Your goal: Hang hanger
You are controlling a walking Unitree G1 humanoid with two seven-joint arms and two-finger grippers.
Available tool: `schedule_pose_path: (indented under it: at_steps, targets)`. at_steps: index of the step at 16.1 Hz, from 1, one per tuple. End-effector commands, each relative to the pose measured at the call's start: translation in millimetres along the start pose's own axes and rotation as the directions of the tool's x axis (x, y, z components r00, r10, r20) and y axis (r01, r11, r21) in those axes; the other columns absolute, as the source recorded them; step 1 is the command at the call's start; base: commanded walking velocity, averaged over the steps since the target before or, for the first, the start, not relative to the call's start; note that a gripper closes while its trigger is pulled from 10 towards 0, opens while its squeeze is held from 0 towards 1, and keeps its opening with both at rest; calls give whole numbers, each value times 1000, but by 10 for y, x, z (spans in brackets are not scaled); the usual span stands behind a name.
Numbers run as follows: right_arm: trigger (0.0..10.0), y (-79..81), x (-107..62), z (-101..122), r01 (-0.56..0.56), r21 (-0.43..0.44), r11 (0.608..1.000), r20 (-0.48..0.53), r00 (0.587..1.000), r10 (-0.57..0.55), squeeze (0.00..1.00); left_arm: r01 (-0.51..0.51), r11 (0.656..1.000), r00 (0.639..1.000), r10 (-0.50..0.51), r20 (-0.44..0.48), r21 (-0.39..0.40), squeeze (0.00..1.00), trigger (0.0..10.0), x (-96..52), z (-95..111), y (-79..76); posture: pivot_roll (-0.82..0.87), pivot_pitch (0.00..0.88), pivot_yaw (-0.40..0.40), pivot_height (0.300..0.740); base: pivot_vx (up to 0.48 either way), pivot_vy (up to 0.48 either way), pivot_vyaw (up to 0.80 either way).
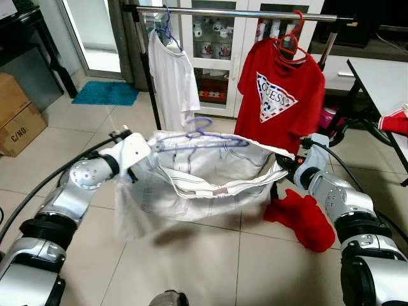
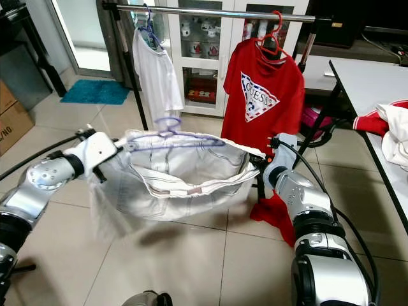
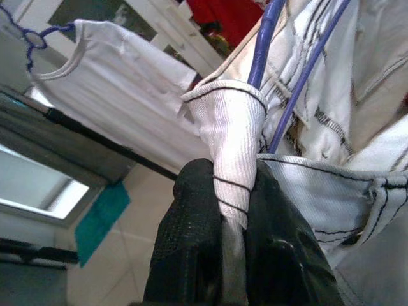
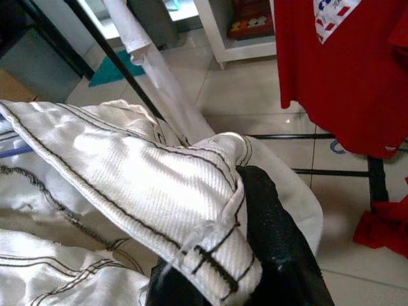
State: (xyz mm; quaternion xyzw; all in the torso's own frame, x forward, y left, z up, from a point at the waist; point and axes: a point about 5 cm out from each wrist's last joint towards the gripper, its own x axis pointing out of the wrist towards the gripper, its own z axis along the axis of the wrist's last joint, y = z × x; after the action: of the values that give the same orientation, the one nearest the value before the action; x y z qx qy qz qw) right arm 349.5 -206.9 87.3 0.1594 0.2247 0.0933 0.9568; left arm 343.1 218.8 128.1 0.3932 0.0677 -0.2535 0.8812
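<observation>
A white garment [image 1: 204,185] with dark stitching hangs stretched between my two arms, in front of a clothes rail [image 1: 242,11]. A purple hanger [image 1: 201,135] lies along its upper edge, hook up. My left gripper [image 3: 233,210] is shut on the garment's left edge, where the hanger's purple wire [image 3: 262,44] runs through the cloth. My right gripper [image 4: 242,255] is shut on the garment's right edge; one black finger [image 4: 268,223] shows under the hem. A white shirt [image 1: 172,80] and a red shirt [image 1: 280,95] hang on the rail.
A red cloth [image 1: 305,217] lies on the tiled floor by my right arm. A white table [image 2: 376,86] with clothes stands at the right. Cardboard boxes [image 1: 16,115] sit at the left, a teal mat [image 1: 105,93] lies behind, and a glass cabinet [image 1: 220,44] stands beyond the rail.
</observation>
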Motion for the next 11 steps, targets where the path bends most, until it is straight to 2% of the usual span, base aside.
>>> schedule_pose_path:
  at_steps: [1, 2, 3, 4, 5, 8, 11]
  targets:
    - [0, -25, -35, 91, 10, -19, 1000, 30, 1000, -9, 0, -76, 997, 997, 76, -9, -5, 0, 0, -55, -33, 151, -100, 0, 69, 740, 0, 0, 0]
    - [0, 1, -33, 101, -1, -21, 1000, 33, 999, 2, 0, -46, 999, 999, 46, 20, -23, 0, 0, -47, -22, 94, -99, 0, 65, 740, 0, 0, 0]
    - [0, 58, -20, 124, -25, -22, 999, 38, 999, 26, 0, 36, 998, 998, -33, 58, -43, 0, 0, -28, -1, -38, -99, 0, 65, 740, 0, 0, 0]
    - [0, 196, 6, 193, -77, -27, 997, 52, 996, 78, 0, 216, 974, 970, -207, 128, -64, 0, 0, 6, 48, -332, -99, 0, 63, 740, 0, 0, 0]
    - [0, 261, 16, 232, -96, -35, 995, 59, 993, 98, 0, 276, 959, 955, -266, 133, -66, 0, 0, 21, 50, -432, -99, 0, 62, 740, 0, 0, 0]
    - [0, 392, 5, 301, -142, -54, 988, 61, 988, 145, 0, 308, 947, 947, -296, 122, -91, 0, 0, 96, 54, -523, -101, 0, 55, 740, 0, 0, 0]
    - [0, 419, -49, 343, -149, -63, 987, 68, 986, 153, 0, 345, 936, 937, -338, 89, -76, 0, 0, 181, 75, -573, -107, 0, 57, 740, 0, 0, 0]
